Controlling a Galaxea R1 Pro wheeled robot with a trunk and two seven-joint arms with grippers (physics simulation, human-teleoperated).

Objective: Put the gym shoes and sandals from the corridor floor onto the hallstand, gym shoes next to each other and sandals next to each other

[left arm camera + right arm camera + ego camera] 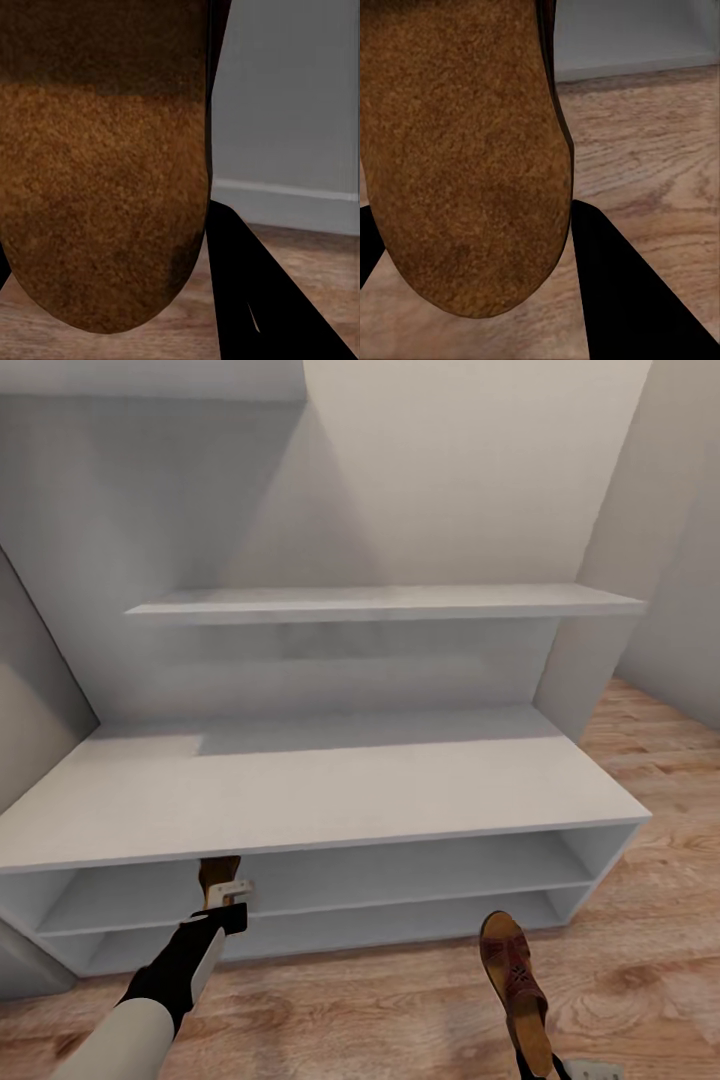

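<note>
I stand in front of the shoe rack (330, 800), a pale low unit with two open shelf levels and a floating shelf (385, 602) on the grey back panel above it. My left end effector (228, 895) is at the front edge of the upper shelf level, just under the top board, and it holds one sandal (217, 874) whose brown tip goes into the opening. In the left wrist view this sandal's tan sole (105, 165) lies between my dark fingers (262, 300), so the grip is closed on it.

My right end effector (540, 1072) is low, near the bottom edge of the head view, over the wood floor (400, 1010). It holds the second sandal (515, 985), which points toward the rack but is apart from it. The right wrist view shows its sole (465, 157) between the fingers (622, 292), above the floor planks.
</note>
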